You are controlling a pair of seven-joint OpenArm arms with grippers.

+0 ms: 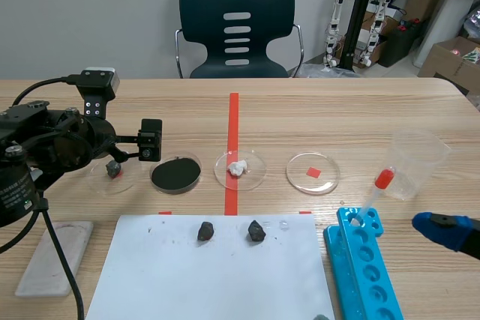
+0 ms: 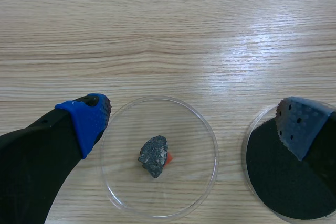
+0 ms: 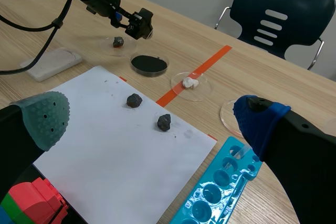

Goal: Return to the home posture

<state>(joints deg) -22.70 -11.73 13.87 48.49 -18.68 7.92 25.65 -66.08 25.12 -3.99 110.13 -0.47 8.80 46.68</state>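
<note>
While the left arm (image 1: 45, 148) sits low over the left side of the tabletop (image 1: 337, 110), the left fingers (image 2: 86, 121) stand wide apart, holding nothing. Under the gap between them lies a clear dish (image 2: 210, 145), nearer the blue-padded finger than the other. A dark stone (image 2: 154, 156) rests in its middle, clear of both pads. The second finger's pad hangs over the rim of a dish of black powder (image 2: 273, 182), just beside the first dish.

The right fingers (image 3: 260, 119) are also spread open and empty, high over the near right of the tabletop. Its blue-padded finger is to the right of the far end of a blue rack (image 1: 364, 267). Ahead of the gap between these fingers lies a white sheet (image 1: 217, 282) carrying two dark stones (image 1: 205, 231) (image 1: 256, 230), near each other but apart. The rack lies just beside the sheet.

A pipette with a red bulb (image 1: 379, 185) stands tilted with its tip at the rack's far end, its bulb near a clear cup (image 1: 416, 162). Beyond the sheet, a dish with a white lump (image 1: 240, 168) sits on the red tape line, and a dish with a red square (image 1: 313, 172) lies beside it.
</note>
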